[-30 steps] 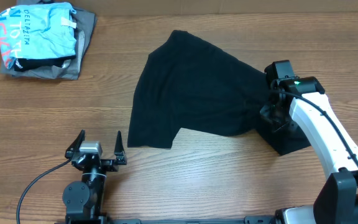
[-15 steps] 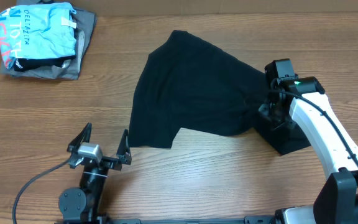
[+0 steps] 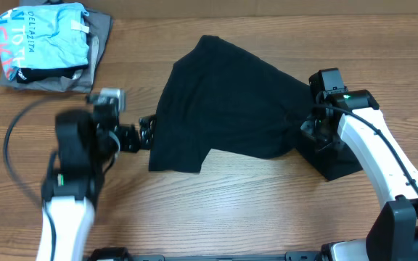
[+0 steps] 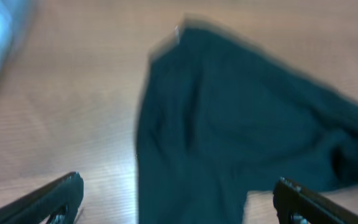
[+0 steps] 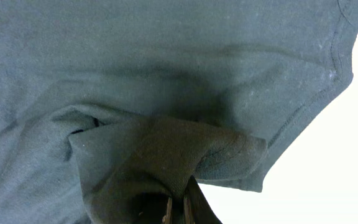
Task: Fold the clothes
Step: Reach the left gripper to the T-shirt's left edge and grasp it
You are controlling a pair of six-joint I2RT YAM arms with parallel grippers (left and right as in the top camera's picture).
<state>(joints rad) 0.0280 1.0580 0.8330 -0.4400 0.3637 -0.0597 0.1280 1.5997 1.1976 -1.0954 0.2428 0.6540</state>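
The left hand [image 3: 144, 133], a second ago low near the front edge of the desk [image 3: 267, 203] and close to the shirt's lower left corner, now sits just beside the shirt's left edge. Its wide-spread fingers point at the cloth. Its arm [image 3: 75, 167] now reaches up the desk's left side and is blurred with motion.

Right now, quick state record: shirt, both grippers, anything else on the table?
garment: black T-shirt, spread rumpled mid-table, not yet folded
right gripper: shut on bunched fabric at the black T-shirt's right edge
left gripper: open, beside its left edge, holding nothing
other items: light blue printed shirt atop grey garment, far left corner
surface: wooden table
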